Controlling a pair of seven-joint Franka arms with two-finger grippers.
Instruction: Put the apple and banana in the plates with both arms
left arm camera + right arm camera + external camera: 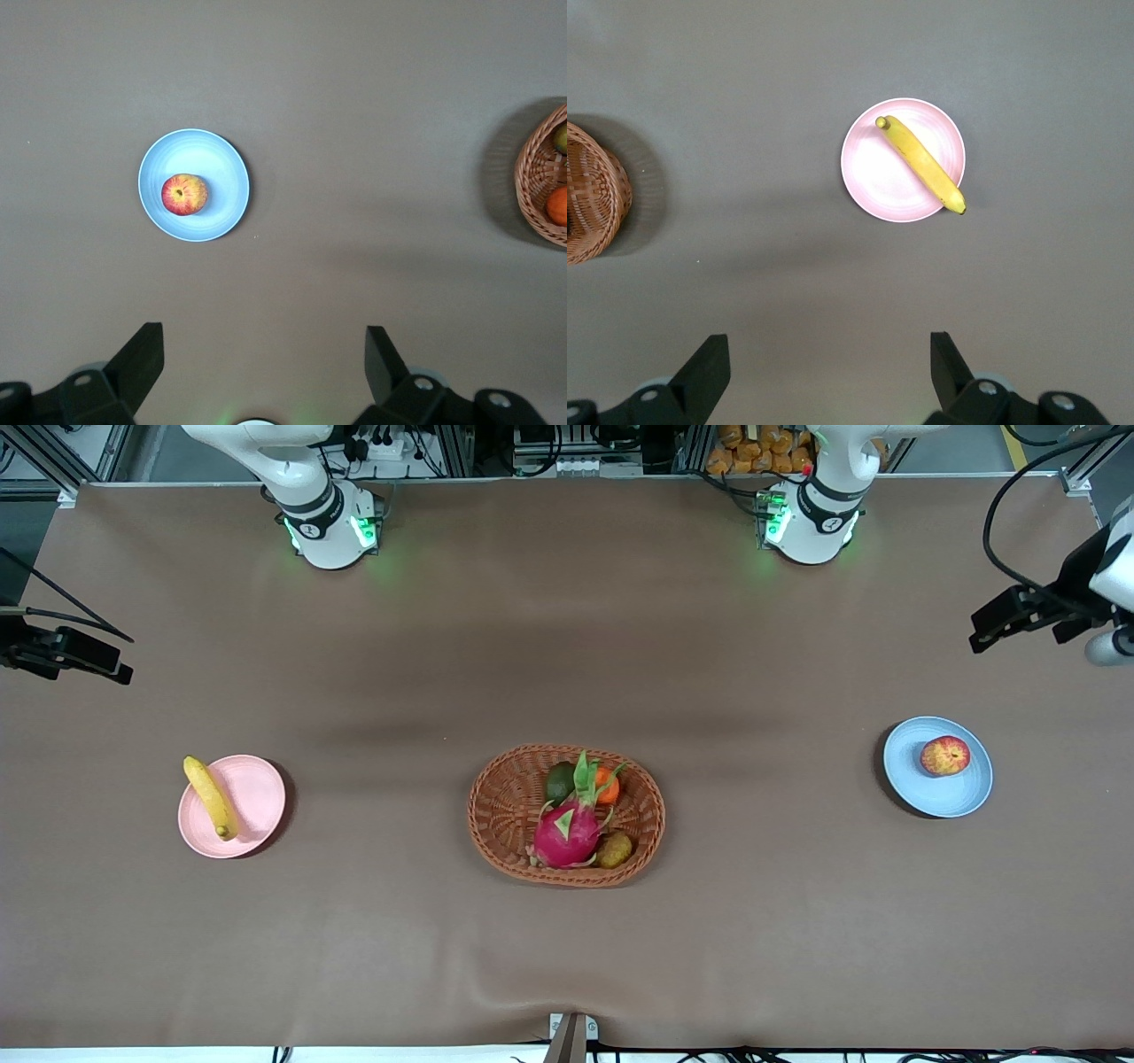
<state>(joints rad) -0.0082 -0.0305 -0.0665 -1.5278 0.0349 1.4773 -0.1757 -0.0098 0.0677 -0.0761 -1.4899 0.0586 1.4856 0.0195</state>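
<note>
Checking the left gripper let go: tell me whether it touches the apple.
Apart. In the left wrist view, the open left gripper shows bare table between it and the apple on the blue plate.

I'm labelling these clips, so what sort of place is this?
Most likely a robotics lab bench: two white arms bolted along a table under a brown cloth, aluminium framing and cables along its edge, and staged fruit, like an apple on a blue plate.

Left hand [262,363] (raised) and right hand [829,367] gape.
</note>
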